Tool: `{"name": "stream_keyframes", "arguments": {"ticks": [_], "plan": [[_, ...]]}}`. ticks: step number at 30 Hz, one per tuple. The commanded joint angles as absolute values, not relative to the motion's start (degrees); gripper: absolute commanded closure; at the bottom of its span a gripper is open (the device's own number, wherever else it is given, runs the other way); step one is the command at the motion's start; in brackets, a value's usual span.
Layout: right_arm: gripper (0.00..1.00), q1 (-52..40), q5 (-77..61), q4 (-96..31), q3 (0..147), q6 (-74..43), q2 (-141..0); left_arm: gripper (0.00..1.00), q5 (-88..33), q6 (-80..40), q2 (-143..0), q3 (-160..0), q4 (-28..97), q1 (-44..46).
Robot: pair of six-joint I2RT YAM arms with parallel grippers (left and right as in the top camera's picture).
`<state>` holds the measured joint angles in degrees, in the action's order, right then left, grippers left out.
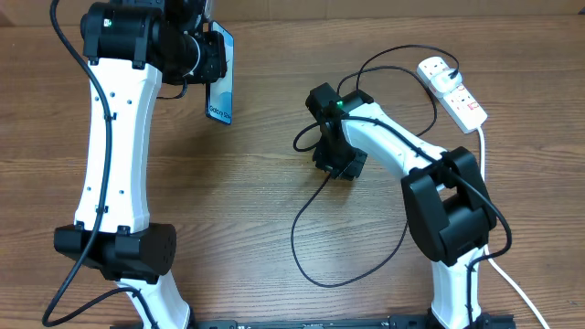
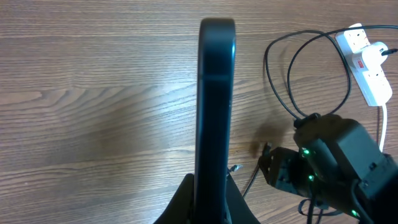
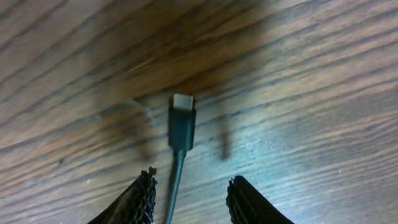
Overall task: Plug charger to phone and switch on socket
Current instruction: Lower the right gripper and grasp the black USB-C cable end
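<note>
Though hidden overhead, right wrist shows charger (image 3: 181, 127) between fingers (image 3: 138, 200)

Phone (image 1: 220, 84): showing a light blue-teal screen with dark lettering, black edges, upper left of the overhead frame.
Charger (image 1: 315, 245): running black, its connector tip (image 3: 182, 101) showing pale silver.
Socket (image 1: 453, 91): showing white with red switches, upper right.
Table (image 1: 274, 210): showing brown wood grain.
Arms: showing white and black.

matt wood-grain table (image 1: 256, 201), glossy phone (image 1: 220, 84), smooth white plastic socket (image 1: 454, 91).
</note>
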<state>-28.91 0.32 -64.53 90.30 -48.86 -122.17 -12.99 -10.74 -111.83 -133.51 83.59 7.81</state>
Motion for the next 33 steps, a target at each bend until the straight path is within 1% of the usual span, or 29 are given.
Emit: {"name": "stream_keyframes", "arguments": {"ticks": [1,17,21,23,33], "plan": [[0.62,-28.77,1.23,-64.51,89.93,-49.30,-123.57,0.96,-12.93,-11.38,-111.33,-133.95,83.13,7.64],[0.62,-28.49,0.80,-62.78,89.19,-49.54,-123.57,0.96,-12.93,-11.38,-111.35,-133.95,82.96,7.64],[0.64,-28.49,0.78,-61.73,89.19,-49.56,-123.57,0.96,-12.95,-11.38,-111.35,-133.95,82.89,7.64],[0.68,-28.49,0.82,-61.56,89.19,-49.56,-123.57,0.96,-12.93,-11.38,-111.35,-133.95,82.89,7.64],[0.69,-28.49,1.26,-61.10,88.66,-49.54,-123.59,0.96,-12.93,-11.38,-111.33,-133.95,82.89,7.64]]}}
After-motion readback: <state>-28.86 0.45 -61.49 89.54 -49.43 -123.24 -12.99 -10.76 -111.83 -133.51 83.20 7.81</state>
